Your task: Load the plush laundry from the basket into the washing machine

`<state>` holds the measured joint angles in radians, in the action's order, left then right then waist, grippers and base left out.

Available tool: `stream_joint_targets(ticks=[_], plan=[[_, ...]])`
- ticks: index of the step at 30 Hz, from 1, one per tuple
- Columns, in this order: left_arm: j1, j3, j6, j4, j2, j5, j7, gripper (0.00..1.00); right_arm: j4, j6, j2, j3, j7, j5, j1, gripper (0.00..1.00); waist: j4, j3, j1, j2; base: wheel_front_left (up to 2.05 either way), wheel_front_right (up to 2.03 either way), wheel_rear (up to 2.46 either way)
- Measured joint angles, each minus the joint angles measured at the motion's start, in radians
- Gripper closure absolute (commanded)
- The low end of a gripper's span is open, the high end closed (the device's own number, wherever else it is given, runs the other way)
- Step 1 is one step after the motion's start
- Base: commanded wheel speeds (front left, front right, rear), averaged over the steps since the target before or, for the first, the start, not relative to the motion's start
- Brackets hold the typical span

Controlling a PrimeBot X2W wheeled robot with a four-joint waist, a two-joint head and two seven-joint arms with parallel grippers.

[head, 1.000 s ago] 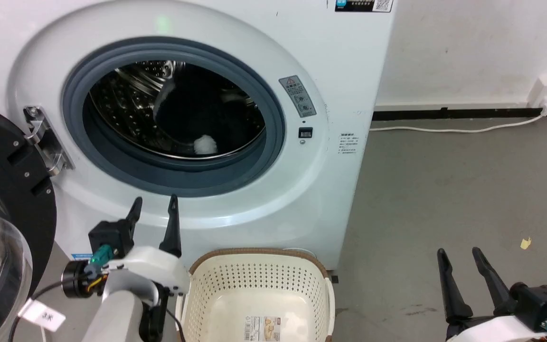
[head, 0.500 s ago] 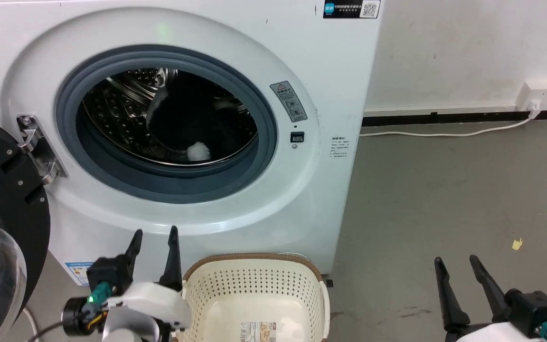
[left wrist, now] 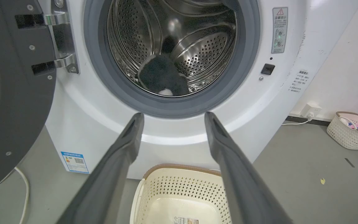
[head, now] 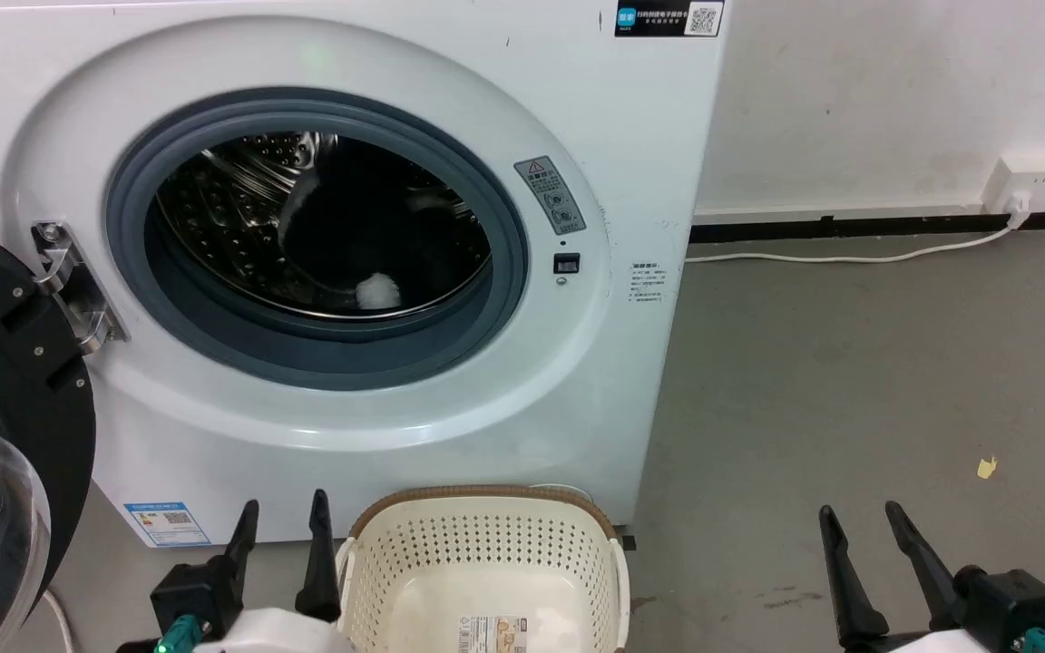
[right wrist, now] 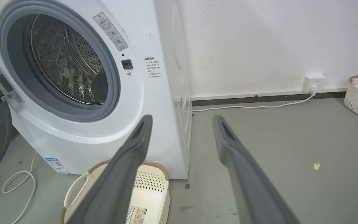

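Since half a second ago the left gripper [head: 285, 501] has drawn back a little from the front of the washing machine [head: 640, 136] and sunk slightly. The machine itself sits almost unchanged in the head view, and the right gripper [head: 858, 508] has dropped only slightly. Left gripper: jaws moderately apart with nothing between them, fingers pointing up towards the machine's port, as the left wrist view also shows. Right gripper: jaws likewise apart and free, over the grey floor [head: 849, 381] well to the right of the machine. Plush laundry [head: 368, 227]: a dark furry mass with a white tuft, lying inside the machine's steel drum [head: 223, 209], behind the grey gasket [head: 323, 358]. Basket [head: 486, 544]: upright on the floor just in front of the machine's lower front, towards its right corner, with a label sticker [head: 493, 630] on its bare inside bottom. Door [head: 24, 390]: swung open on the hinge [head: 69, 281] at the machine's left side, its black rim and glass facing the robot. A white cable [head: 849, 258] runs along the floor from behind the machine's right side to a wall socket [head: 1021, 177]. A small yellow scrap [head: 987, 467] lies on the floor well to the right of the machine. A second basket [left wrist: 348, 137], holding coloured items, stands by the wall far to the machine's right.
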<state>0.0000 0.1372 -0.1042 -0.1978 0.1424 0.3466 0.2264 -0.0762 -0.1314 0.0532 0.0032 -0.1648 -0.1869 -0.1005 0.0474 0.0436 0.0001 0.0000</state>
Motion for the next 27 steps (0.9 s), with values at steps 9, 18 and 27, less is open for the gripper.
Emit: stream_joint_targets(ticks=[9,18,27], plan=[[0.038,0.032,0.002,0.061,0.016,-0.009,-0.024,0.0,0.0,0.0,0.0,0.005,0.0,-0.012,-0.015,0.0,-0.004,-0.001,0.0,0.0,0.0,0.0,0.0],[0.038,0.035,0.011,0.068,0.024,0.0,-0.023,0.0,0.0,0.0,0.0,0.01,0.0,-0.017,-0.015,0.0,-0.006,-0.001,0.0,0.0,0.0,0.0,0.0],[0.038,0.03,0.006,0.079,0.024,0.012,-0.023,0.0,0.0,0.0,0.0,0.012,0.0,-0.017,-0.015,0.0,-0.007,-0.004,0.0,0.0,0.0,0.0,0.0]])
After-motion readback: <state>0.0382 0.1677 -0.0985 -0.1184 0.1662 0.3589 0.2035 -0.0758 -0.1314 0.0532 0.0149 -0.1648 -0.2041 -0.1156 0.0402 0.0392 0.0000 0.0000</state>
